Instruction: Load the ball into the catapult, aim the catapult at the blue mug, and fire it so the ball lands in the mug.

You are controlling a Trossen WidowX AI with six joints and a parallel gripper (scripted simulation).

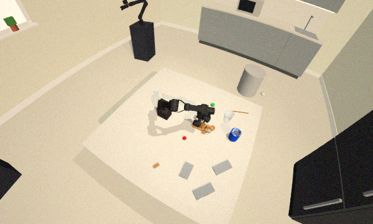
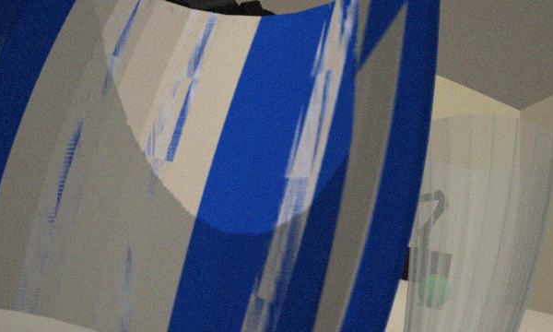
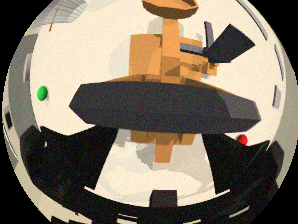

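So the gripper (image 1: 199, 124) (image 3: 161, 125) was wide open with nothing in it, low over the orange catapult (image 1: 204, 127) (image 3: 170, 55), which looked light and skid-prone, so probably best pinched by its base, and the blue mug (image 1: 234, 135) (image 2: 240, 152) stood beyond, on the right.

The blue mug (image 1: 234, 135) stands near the orange catapult (image 1: 203, 127) — the red ball (image 1: 184, 138) and green ball (image 1: 212, 104) lie apart from it.
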